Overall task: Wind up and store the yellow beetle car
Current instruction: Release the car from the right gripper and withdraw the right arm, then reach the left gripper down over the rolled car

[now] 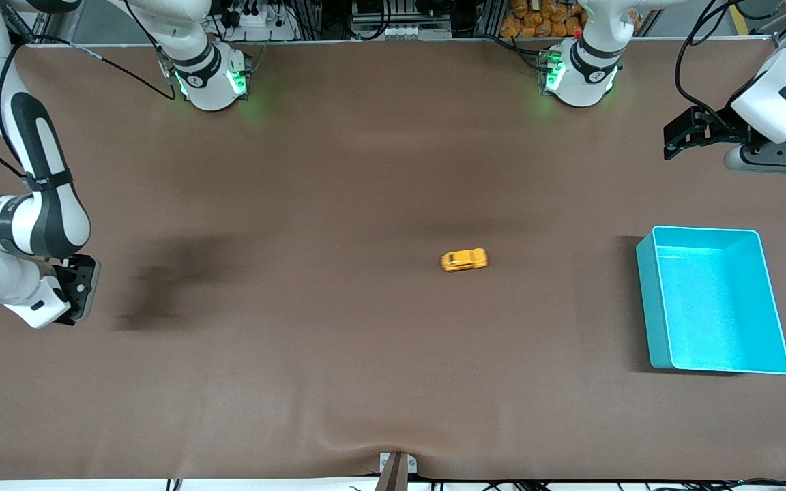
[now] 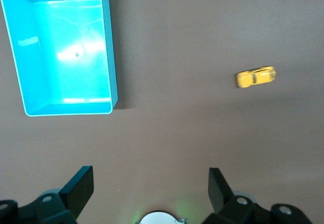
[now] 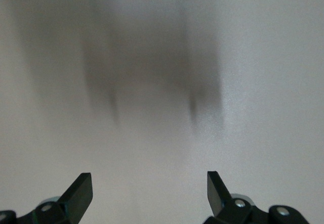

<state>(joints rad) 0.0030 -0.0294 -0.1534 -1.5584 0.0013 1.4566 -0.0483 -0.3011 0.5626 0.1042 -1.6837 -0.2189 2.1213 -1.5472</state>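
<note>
Item: yellow beetle car (image 1: 464, 260) — tiny glossy toy, resting on its wheels on the brown bench (image 1: 338, 382) near the middle, lengthwise along the bench, untouched. It also shows in the left wrist view (image 2: 255, 76), well apart from the bin.

Item: teal bin (image 1: 712, 301) — open, rectangular, apparently empty, standing toward the left arm's end of the bench and slightly nearer to the front camera than the car.

Item: left gripper (image 2: 151, 187) — raised over the bench edge at its own end, above and apart from the bin; fingers (image 2: 81, 187) released wide, nothing between them.

Item: right gripper (image 3: 150, 189) — hovering low over bare bench at its own end, well apart from the car; fingers (image 3: 81, 189) likewise spread, grasping nothing.

Step in hand, as judged: the approach to the car; no winding or storing is done yet.

Handling notes: the body is small, rounded and slick, so the fingers should straddle its narrow width across the doors, low on the sides, rather than pinch nose to tail. Come straight down and centred — an off-centre touch would likely roll it away. For winding, keep the wheels pressed on the bench and draw it backward in line with its length. Either arm has a clear path; the left is closer to the bin for storing.
</note>
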